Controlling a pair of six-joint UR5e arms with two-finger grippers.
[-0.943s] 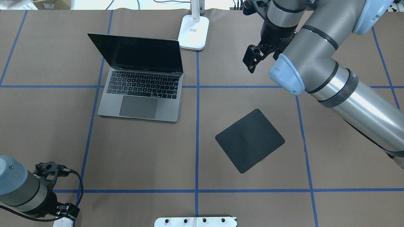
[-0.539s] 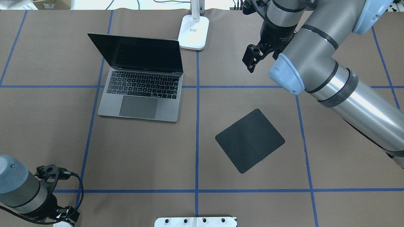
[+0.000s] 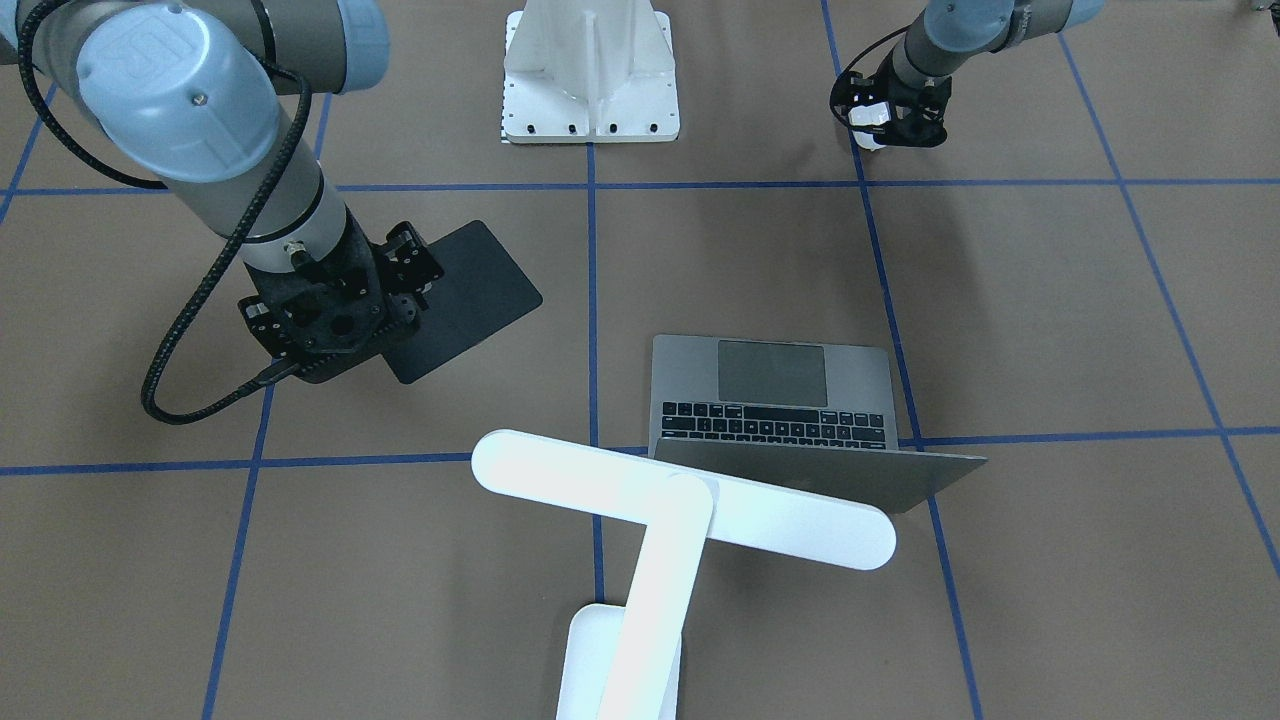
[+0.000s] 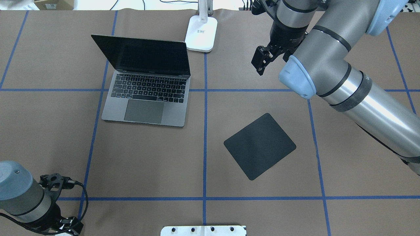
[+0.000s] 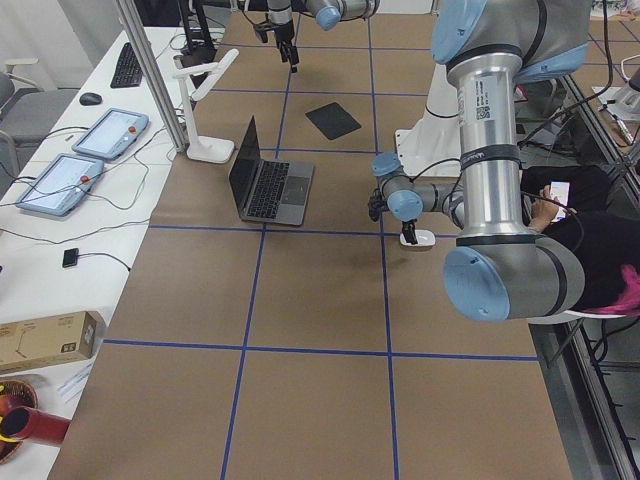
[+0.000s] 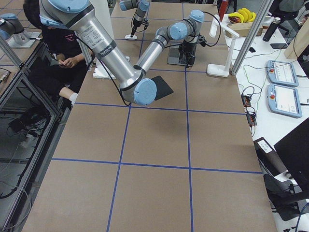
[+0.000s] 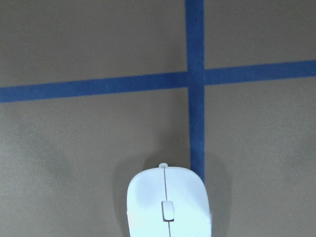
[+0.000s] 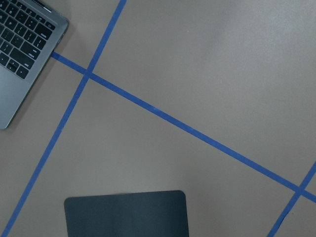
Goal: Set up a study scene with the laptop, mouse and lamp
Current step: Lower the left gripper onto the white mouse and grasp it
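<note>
Where two blue tape lines [image 7: 195, 81] cross on the brown table [image 7: 74, 148], the mouse [image 7: 168, 205] lies just beside them: white, glossy, oval, grey scroll wheel. It sits at the tip of the left gripper [image 3: 880, 126]; the fingers are spread.

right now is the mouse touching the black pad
Apart. The front-facing view shows the mouse on one side of the table and the black pad on the other, with bare brown surface between them.

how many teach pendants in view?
2, both on the white bench beside the table: one pendant near the lamp, the other pendant just past it, nearer the left-side camera. Others could be out of frame.
</note>
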